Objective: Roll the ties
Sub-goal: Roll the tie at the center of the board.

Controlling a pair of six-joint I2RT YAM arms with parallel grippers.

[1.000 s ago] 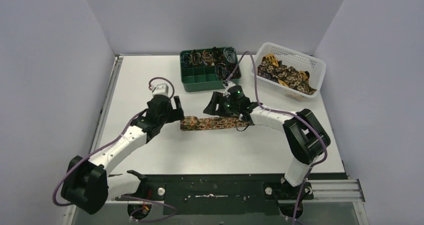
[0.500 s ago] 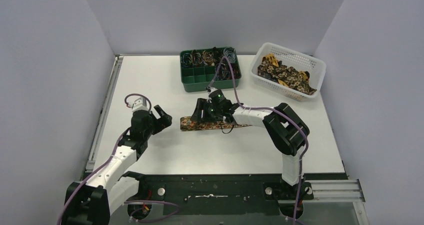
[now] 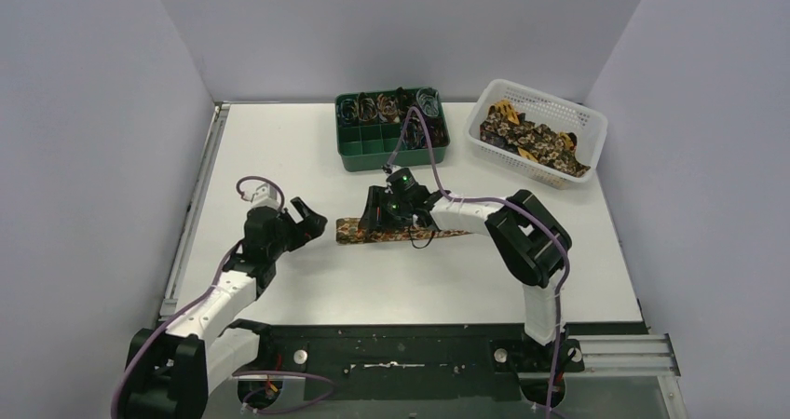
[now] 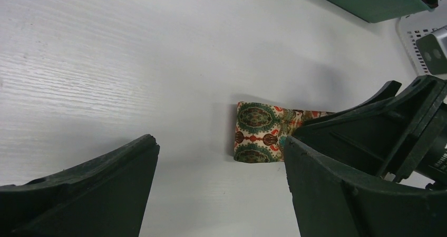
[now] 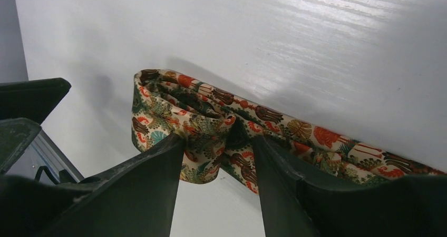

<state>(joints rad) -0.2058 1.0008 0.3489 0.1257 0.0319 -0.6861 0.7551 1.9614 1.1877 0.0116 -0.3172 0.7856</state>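
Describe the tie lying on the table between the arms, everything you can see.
The tie is a narrow fabric strip in a busy floral print of cream, red, green and brown. It lies flat on the white table, running left to right. Its left end is folded back on itself into a loose loop. The right claw pinches that fold, with fabric bunched between its fingers. The left claw stands open just off the tie's end, not touching it.
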